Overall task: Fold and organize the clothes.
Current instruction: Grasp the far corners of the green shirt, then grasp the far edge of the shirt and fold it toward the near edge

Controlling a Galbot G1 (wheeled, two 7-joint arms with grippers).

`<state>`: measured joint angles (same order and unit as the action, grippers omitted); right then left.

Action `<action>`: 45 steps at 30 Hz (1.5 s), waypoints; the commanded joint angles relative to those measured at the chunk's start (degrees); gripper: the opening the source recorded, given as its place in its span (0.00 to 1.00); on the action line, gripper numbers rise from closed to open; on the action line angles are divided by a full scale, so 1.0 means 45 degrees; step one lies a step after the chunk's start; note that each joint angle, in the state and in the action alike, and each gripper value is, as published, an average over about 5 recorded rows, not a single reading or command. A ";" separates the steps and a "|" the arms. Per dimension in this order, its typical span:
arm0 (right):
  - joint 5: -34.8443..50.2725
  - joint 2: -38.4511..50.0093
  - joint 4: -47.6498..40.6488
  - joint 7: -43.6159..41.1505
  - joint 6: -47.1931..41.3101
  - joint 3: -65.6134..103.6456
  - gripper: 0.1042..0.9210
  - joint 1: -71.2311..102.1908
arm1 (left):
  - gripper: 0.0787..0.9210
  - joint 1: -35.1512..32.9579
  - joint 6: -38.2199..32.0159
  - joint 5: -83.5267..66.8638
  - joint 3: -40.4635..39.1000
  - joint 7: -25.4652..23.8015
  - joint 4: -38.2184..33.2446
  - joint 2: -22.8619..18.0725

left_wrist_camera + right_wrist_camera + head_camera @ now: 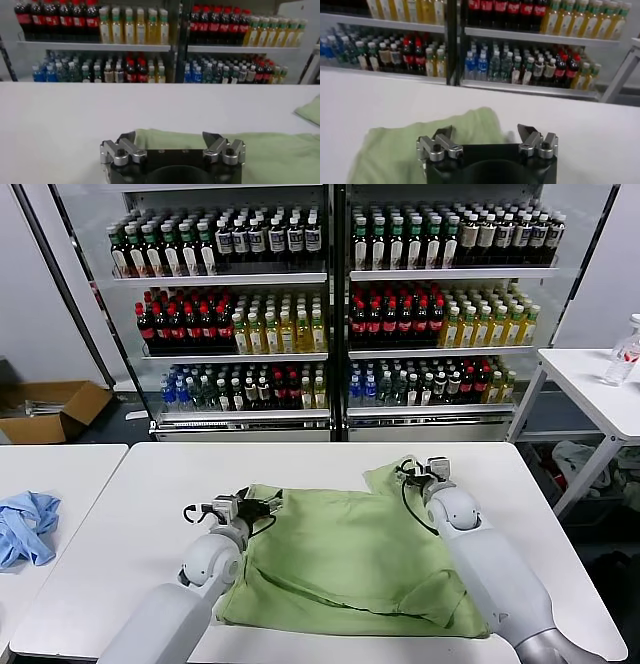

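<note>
Two glass-fronted coolers [330, 304] fill the back of the room, each with three shelves of bottles in dark, red, yellow and blue rows too many to count, and their labels cannot be read in any view. One white worktop [330, 469] lies in front of them, and on it is the single light green polo shirt [340, 554], spread loosely with a fold across its near part and one sleeve turned up at the far right corner. The left hand [262, 506] sits at the shirt's far left corner with its two fingers apart, the cloth edge just under them and nothing clamped; the right hand [422, 468] sits at the far right sleeve, its fingers likewise apart and empty. Only the head view takes in the surroundings — one crumpled light blue cloth [25, 526] on a second worktop to the left, one open cardboard box [50, 409] on the floor behind it, and one clear bottle [624, 352] on a third table at the right. The wrist views show each hand's two spread fingertips close up — the left over the shirt's edge, the right over the sleeve. No buttons, printed patch or writing show on the shirt.
</note>
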<state>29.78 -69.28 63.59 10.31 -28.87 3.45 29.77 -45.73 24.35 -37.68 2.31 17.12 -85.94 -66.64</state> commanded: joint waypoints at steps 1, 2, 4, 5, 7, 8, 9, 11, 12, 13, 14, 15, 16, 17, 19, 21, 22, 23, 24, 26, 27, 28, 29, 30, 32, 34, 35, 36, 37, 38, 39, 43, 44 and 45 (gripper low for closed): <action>0.0020 -0.0239 -0.0982 0.0006 -0.0146 -0.0267 0.77 -0.0379 | 0.75 0.0502 0.0022 0.0384 -0.0316 0.0167 0.0939 -0.0251; 0.0029 -0.0227 -0.0930 -0.0003 -0.0154 -0.0274 0.73 -0.0339 | 0.70 0.0496 0.0021 0.0432 -0.0305 0.0199 0.0969 -0.0255; 0.0039 -0.0201 -0.0858 -0.0028 -0.0167 -0.0279 0.67 -0.0272 | 0.64 0.0469 0.0024 0.0529 -0.0285 0.0255 0.1019 -0.0249; 0.0040 -0.0188 -0.0842 -0.0046 -0.0172 -0.0276 0.62 -0.0242 | 0.60 0.0451 0.0028 0.0566 -0.0276 0.0264 0.1040 -0.0244; 0.0039 -0.0163 -0.0832 -0.0084 -0.0175 -0.0270 0.56 -0.0180 | 0.54 0.0410 0.0041 0.0632 -0.0270 0.0273 0.1106 -0.0238; 0.0039 -0.0153 -0.0829 -0.0103 -0.0174 -0.0265 0.52 -0.0149 | 0.50 0.0391 0.0047 0.0654 -0.0270 0.0267 0.1149 -0.0242; 0.0041 -0.0144 -0.0824 -0.0122 -0.0171 -0.0260 0.48 -0.0116 | 0.47 0.0373 0.0052 0.0661 -0.0269 0.0254 0.1186 -0.0247; 0.0059 -0.0132 -0.0790 -0.0162 -0.0160 -0.0248 0.41 -0.0063 | 0.40 0.0341 0.0047 0.0630 -0.0271 0.0203 0.1214 -0.0258; 0.0077 -0.0127 -0.0761 -0.0189 -0.0150 -0.0243 0.38 -0.0038 | 0.36 0.0322 0.0036 0.0587 -0.0270 0.0160 0.1200 -0.0261; 0.0105 -0.0120 -0.0719 -0.0220 -0.0133 -0.0241 0.35 -0.0011 | 0.33 0.0300 0.0010 0.0528 -0.0269 0.0104 0.1160 -0.0263; 0.0139 -0.0113 -0.0669 -0.0254 -0.0112 -0.0239 0.30 0.0015 | 0.29 0.0278 -0.0024 0.0463 -0.0266 0.0050 0.1107 -0.0262; 0.0187 -0.0106 -0.0602 -0.0287 -0.0087 -0.0234 0.27 0.0044 | 0.26 0.0252 -0.0072 0.0387 -0.0263 -0.0020 0.1046 -0.0259; 0.0242 -0.0098 -0.0528 -0.0317 -0.0057 -0.0224 0.24 0.0075 | 0.23 0.0228 -0.0124 0.0310 -0.0260 -0.0088 0.0988 -0.0256; 0.0297 -0.0090 -0.0437 -0.0345 -0.0020 -0.0210 0.20 0.0112 | 0.21 0.0207 -0.0177 0.0242 -0.0258 -0.0157 0.0942 -0.0253; 0.0399 -0.0072 -0.0219 -0.0390 0.0063 -0.0165 0.13 0.0198 | 0.18 0.0178 -0.0291 0.0128 -0.0259 -0.0295 0.0911 -0.0253; 0.0472 -0.0052 0.0030 -0.0426 0.0159 -0.0112 0.06 0.0293 | 0.16 0.0163 -0.0429 0.0041 -0.0261 -0.0413 0.0936 -0.0262; 0.0505 -0.0041 0.0167 -0.0439 0.0226 -0.0078 0.04 0.0343 | 0.16 0.0158 -0.0509 -0.0004 -0.0259 -0.0467 0.0945 -0.0268; 0.0538 -0.0032 0.0306 -0.0444 0.0314 -0.0040 0.02 0.0392 | 0.16 0.0153 -0.0586 -0.0051 -0.0247 -0.0512 0.0941 -0.0272; 0.0567 -0.0024 0.0445 -0.0441 0.0420 0.0001 0.01 0.0436 | 0.16 0.0148 -0.0674 -0.0110 -0.0224 -0.0554 0.0919 -0.0275; 0.0640 -0.0011 0.0770 -0.0399 0.0742 0.0137 0.01 0.0532 | 0.15 0.0140 -0.0844 -0.0225 -0.0147 -0.0611 0.0838 -0.0269; 0.0689 0.0000 0.0936 -0.0369 0.0902 0.0224 0.01 0.0582 | 0.15 0.0128 -0.0940 -0.0276 -0.0085 -0.0625 0.0777 -0.0259; 0.0738 0.0016 0.1116 -0.0339 0.1047 0.0318 0.01 0.0631 | 0.15 0.0106 -0.1047 -0.0325 -0.0013 -0.0633 0.0690 -0.0239; 0.0788 0.0048 0.1322 -0.0316 0.1178 0.0419 0.01 0.0688 | 0.15 0.0075 -0.1133 -0.0367 0.0064 -0.0633 0.0576 -0.0206; 0.0834 0.0090 0.1519 -0.0303 0.1269 0.0501 0.01 0.0744 | 0.15 0.0026 -0.1218 -0.0403 0.0151 -0.0628 0.0426 -0.0159; 0.0932 0.0208 0.2010 -0.0289 0.1389 0.0661 0.01 0.0875 | 0.14 -0.0104 -0.1369 -0.0474 0.0331 -0.0613 0.0077 -0.0032; 0.1032 0.0360 0.2529 -0.0271 0.1448 0.0808 0.01 0.1035 | 0.14 -0.0276 -0.1483 -0.0517 0.0517 -0.0593 -0.0279 0.0122; 0.1083 0.0442 0.2793 -0.0258 0.1457 0.0892 0.01 0.1128 | 0.14 -0.0372 -0.1537 -0.0543 0.0607 -0.0582 -0.0458 0.0210; 0.1122 0.0526 0.3012 -0.0246 0.1451 0.0972 0.01 0.1229 | 0.14 -0.0478 -0.1582 -0.0572 0.0702 -0.0571 -0.0645 0.0300; 0.1159 0.0604 0.3234 -0.0233 0.1439 0.1070 0.01 0.1336 | 0.14 -0.0580 -0.1616 -0.0616 0.0788 -0.0559 -0.0835 0.0393; 0.1197 0.0681 0.3456 -0.0217 0.1417 0.1176 0.01 0.1452 | 0.14 -0.0685 -0.1644 -0.0668 0.0871 -0.0550 -0.1053 0.0499; 0.1239 0.0752 0.3681 -0.0199 0.1389 0.1286 0.01 0.1585 | 0.14 -0.0802 -0.1669 -0.0732 0.0937 -0.0544 -0.1244 0.0594; 0.1374 0.1013 0.4720 -0.0119 0.1251 0.1758 0.01 0.2251 | 0.14 -0.1375 -0.1718 -0.0969 0.1171 -0.0538 -0.2186 0.0939; 0.1394 0.1077 0.5014 -0.0103 0.1209 0.1879 0.01 0.2436 | 0.14 -0.1551 -0.1723 -0.1016 0.1227 -0.0540 -0.2458 0.1003; 0.1413 0.1143 0.5330 -0.0086 0.1165 0.2002 0.01 0.2624 | 0.14 -0.1734 -0.1719 -0.1050 0.1278 -0.0542 -0.2705 0.1052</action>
<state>35.71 -65.52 78.52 9.92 -24.49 9.42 37.72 -48.77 17.89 -40.89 5.68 14.95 -89.13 -64.51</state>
